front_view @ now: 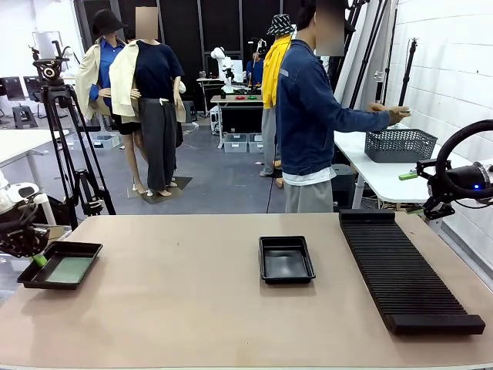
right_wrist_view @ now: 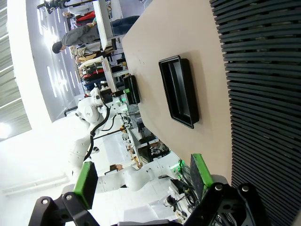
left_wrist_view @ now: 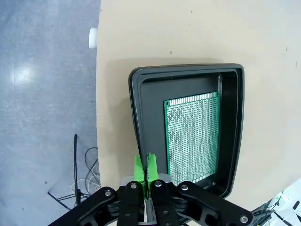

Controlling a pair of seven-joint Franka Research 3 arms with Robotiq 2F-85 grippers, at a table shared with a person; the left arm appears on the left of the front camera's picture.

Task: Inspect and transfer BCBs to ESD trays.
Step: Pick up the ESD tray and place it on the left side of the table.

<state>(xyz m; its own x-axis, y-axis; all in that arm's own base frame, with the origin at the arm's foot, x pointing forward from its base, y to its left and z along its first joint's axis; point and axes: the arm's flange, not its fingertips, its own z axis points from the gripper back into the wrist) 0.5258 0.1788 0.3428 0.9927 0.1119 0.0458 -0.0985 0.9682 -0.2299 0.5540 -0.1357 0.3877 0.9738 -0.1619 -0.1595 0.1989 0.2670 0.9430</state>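
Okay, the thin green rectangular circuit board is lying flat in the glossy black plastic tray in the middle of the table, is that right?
No. The thin green rectangular circuit board lies flat in the glossy black plastic tray at the left end, not in the middle tray, which is empty. The front view shows it.

**Left gripper** [left_wrist_view: 145, 164], bottom centre of the left wrist view: black linked finger bars joined by round silver screws, with bright green pads.

**Right gripper** [right_wrist_view: 143, 178], bottom edge of the right wrist view: the same black links and green pads.

**Left arm** [front_view: 15, 196], left edge of the front view: rounded white shell.

**Black cable** [front_view: 451, 141], right edge of the front view: a looped cable, with a small blue light below it.

**Person** [front_view: 308, 116], upper centre of the front view: long-sleeved blue denim jacket, white hem, grey trousers.
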